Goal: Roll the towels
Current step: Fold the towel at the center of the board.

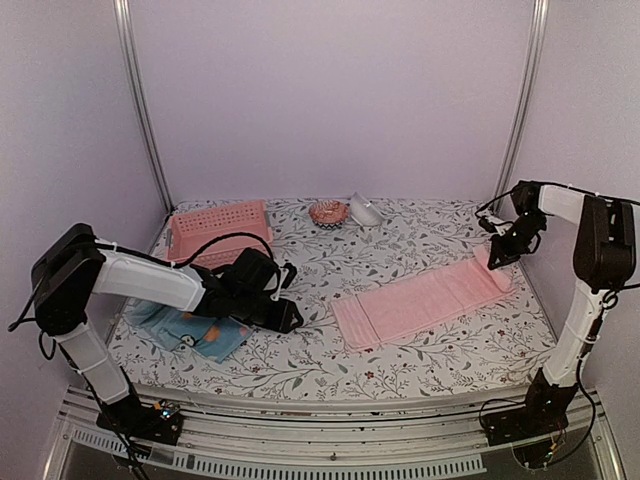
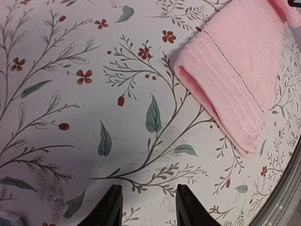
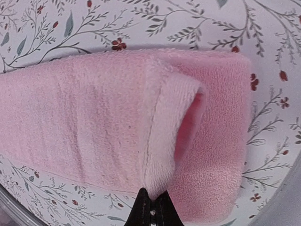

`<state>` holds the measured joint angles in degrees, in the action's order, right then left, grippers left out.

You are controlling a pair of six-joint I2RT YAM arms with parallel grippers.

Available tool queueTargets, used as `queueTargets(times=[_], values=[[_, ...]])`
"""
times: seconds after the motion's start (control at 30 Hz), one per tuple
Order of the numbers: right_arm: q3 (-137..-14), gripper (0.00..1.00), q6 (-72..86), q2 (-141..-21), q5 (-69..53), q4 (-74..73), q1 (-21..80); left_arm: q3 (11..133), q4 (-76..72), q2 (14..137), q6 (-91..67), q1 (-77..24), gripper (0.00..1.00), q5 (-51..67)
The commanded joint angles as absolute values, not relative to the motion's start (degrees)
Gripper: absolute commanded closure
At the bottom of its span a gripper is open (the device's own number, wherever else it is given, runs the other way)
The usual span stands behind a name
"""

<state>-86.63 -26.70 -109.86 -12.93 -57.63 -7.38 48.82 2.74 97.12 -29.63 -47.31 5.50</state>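
The pink towel [image 1: 420, 303] lies folded in a long strip across the middle right of the table. My right gripper [image 1: 497, 258] is shut on its far right end and lifts that edge into a small fold [image 3: 171, 132] over the strip. My left gripper [image 1: 290, 318] is open and empty, low over the tablecloth left of the towel's near end [image 2: 230, 80]. The light blue towel with orange motifs [image 1: 190, 332] lies under my left arm at the front left.
A pink perforated basket [image 1: 220, 230] stands at the back left. A small patterned bowl [image 1: 328, 212] and a white object [image 1: 366, 211] sit at the back middle. The table's metal front rail [image 1: 330, 425] runs along the near edge.
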Motion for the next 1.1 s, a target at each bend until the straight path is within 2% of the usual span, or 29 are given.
queueTargets(times=[0.0,0.63,1.07], values=[[-82.9,0.98,-24.6,-107.6,-22.5,-55.9,-5.7,50.3,3.1,98.2,-29.6,-46.6,0.58,6.6],[-81.6,0.98,-22.1,-111.9,-44.4,-57.0,4.4,52.5,3.4,103.9,-30.0,-46.8,0.58,12.4],[-84.1,0.98,-20.1,-114.3,-51.3,-56.4,15.8,56.2,2.5,107.2,-33.2,-48.7,0.59,13.2]])
